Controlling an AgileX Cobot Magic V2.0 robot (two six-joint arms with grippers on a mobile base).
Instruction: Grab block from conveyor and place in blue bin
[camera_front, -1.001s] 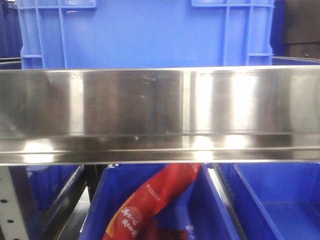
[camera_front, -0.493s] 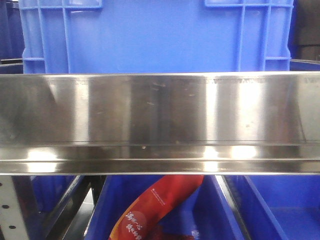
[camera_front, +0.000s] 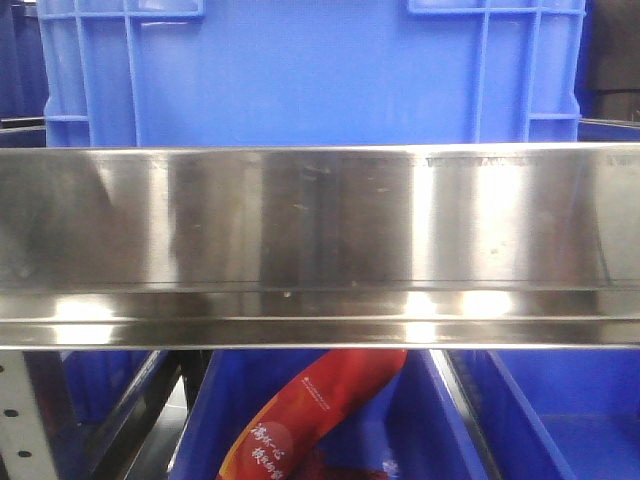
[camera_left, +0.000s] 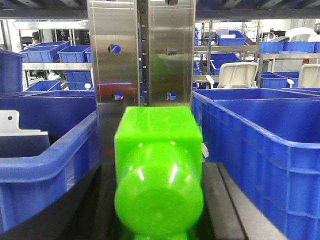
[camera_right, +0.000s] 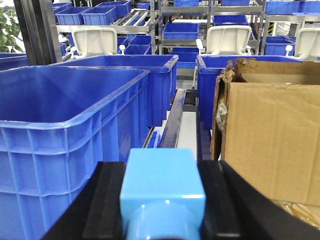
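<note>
1. The left gripper (camera_left: 159, 210) was pinching the green block (camera_left: 159, 150). Its dark jaws lay against both flanks of the block at the bottom centre of the left wrist view.
2. The green block was bright, glossy plastic. It had a square-edged body and a rounded dome facing the camera, with small highlights on the dome.
3. A steel upright (camera_left: 141, 50) stood directly behind the green block. An open blue bin (camera_left: 50, 160) stood to one side of it and a second blue bin (camera_left: 260, 140) to the other.
4. The right gripper (camera_right: 162, 210) was pinching the light-blue block (camera_right: 161, 175), with its black jaws touching both sides.
5. The light-blue block was matt, with a square top and softly rounded edges.
6. A large blue tub (camera_right: 75, 125) stood ahead on one side of the right gripper and a cardboard box (camera_right: 270, 135) on the other.
7. In the front view, a polished steel rail (camera_front: 320, 220) spanned the frame. A blue crate (camera_front: 310, 70) stood above it. Below it, a red packet (camera_front: 310, 400) lay in a lower bin (camera_front: 430, 420).
</note>
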